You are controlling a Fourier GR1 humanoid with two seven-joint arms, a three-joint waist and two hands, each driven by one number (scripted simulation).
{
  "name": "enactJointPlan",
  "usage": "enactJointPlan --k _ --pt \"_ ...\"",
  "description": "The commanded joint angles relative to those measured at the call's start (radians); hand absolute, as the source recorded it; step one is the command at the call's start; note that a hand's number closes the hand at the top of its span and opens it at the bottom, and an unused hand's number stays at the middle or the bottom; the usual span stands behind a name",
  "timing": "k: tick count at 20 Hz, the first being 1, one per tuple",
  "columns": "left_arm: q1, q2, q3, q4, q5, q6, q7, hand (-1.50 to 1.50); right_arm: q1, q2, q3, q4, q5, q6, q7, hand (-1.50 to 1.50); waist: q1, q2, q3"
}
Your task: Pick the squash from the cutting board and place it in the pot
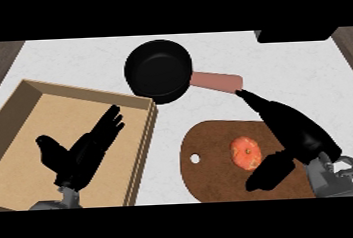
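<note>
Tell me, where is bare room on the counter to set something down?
White counter lies bare left of the black round pot and above the shallow wooden tray. A narrow strip runs between that tray and the brown cutting board. The board is crowded: orange squash under the right hand.

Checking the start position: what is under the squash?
The squash lies on the brown cutting board. The right robot hand hovers around it, thumb covering the board's lower right.

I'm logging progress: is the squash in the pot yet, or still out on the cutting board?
Still out. The squash lies on the cutting board, beside the right hand; the pot sits apart, showing nothing inside.
</note>
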Motion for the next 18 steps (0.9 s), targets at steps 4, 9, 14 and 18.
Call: enactJointPlan --k 4,9,14,18 --pt "0.015 -0.023 0.002 -0.067 -0.015 0.023 0.064 0.00 0.029 0.067 0.079 0.053 0.153 0.013 0.059 -1.50 0.000 0.000 0.000" --pt "-0.007 -0.029 0.023 0.026 -0.030 -0.020 -0.018 0.00 0.083 0.007 0.087 0.042 0.246 0.041 0.036 -1.50 -0.005 0.001 0.000" --pt "0.034 -0.022 0.040 -0.034 -0.019 -0.042 0.021 0.00 0.141 0.015 0.072 0.112 0.319 0.034 -0.087 -1.50 -0.002 0.001 0.000" --pt "-0.042 -0.005 0.094 -0.008 0.009 -0.075 0.075 0.00 0.147 0.075 0.087 0.139 0.355 0.051 -0.092 -1.50 -0.004 0.001 0.000"
